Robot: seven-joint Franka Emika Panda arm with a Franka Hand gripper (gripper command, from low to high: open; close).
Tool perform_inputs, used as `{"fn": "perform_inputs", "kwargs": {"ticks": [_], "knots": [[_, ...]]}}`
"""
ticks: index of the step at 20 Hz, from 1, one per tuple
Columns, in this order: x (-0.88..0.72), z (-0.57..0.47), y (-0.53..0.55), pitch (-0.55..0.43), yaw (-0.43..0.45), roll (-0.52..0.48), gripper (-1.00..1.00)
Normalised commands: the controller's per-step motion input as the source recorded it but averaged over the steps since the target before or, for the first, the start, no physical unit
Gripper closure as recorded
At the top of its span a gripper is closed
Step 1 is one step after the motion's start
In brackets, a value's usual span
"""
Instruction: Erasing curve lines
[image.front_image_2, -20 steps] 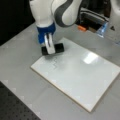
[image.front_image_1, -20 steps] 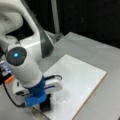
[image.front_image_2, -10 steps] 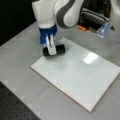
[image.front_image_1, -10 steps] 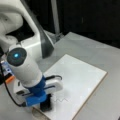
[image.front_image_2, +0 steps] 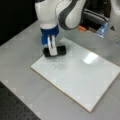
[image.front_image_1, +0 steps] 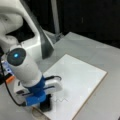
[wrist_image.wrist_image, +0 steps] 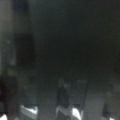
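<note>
- Your gripper (image.front_image_2: 52, 50), white fingers under a blue mount, hangs over the corner of the flat white rectangular board (image.front_image_2: 82, 75) that lies toward a front view's left; the same gripper (image.front_image_1: 46, 98) shows low at a front view's bottom over the board (image.front_image_1: 80, 80).
- Its jaws are clamped on the black block eraser (image.front_image_2: 55, 51), one white finger (image.front_image_2: 52, 46) lying across the block's face.
- The eraser (image.front_image_1: 46, 105) is held above the board, right by that corner, and seems clear of the surface.
- The thin dark-grey wavy curve lines (image.front_image_1: 60, 100) are there on the white, just beside the eraser, running from it toward a front view's right along the board's near edge.
- In a front view the curve lines (image.front_image_2: 55, 65) trail from just under the eraser toward the bottom, a faint squiggle near the board's left corner.
- So the stroke starts right at the block and leads away from your gripper; whether the eraser covers its end, you cannot tell.
- The board rests on the grey desk (image.front_image_2: 22, 75), its long edges running aslant to the desk's edges.
- The wrist view is dark and gives you nothing clear of eraser, board or stroke.
- An orange-and-blue fitting (image.front_image_1: 8, 75) with a black cable (image.front_image_1: 10, 96) sits at the arm's side, off the board.
</note>
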Motion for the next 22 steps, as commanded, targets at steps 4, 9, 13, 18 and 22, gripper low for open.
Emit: {"fn": "perform_inputs", "kwargs": {"ticks": [4, 9, 13, 18, 22], "knots": [[-0.1, -0.18, 0.07, -0.145, -0.112, 0.013, 1.0], [-0.07, -0.16, 0.1, -0.116, -0.098, 0.0, 1.0], [-0.02, -0.16, 0.11, -0.118, -0.1, 0.006, 1.0], [0.01, -0.21, 0.17, -0.113, -0.104, 0.031, 1.0], [0.04, -0.24, 0.2, -0.094, -0.113, 0.066, 1.0]]}}
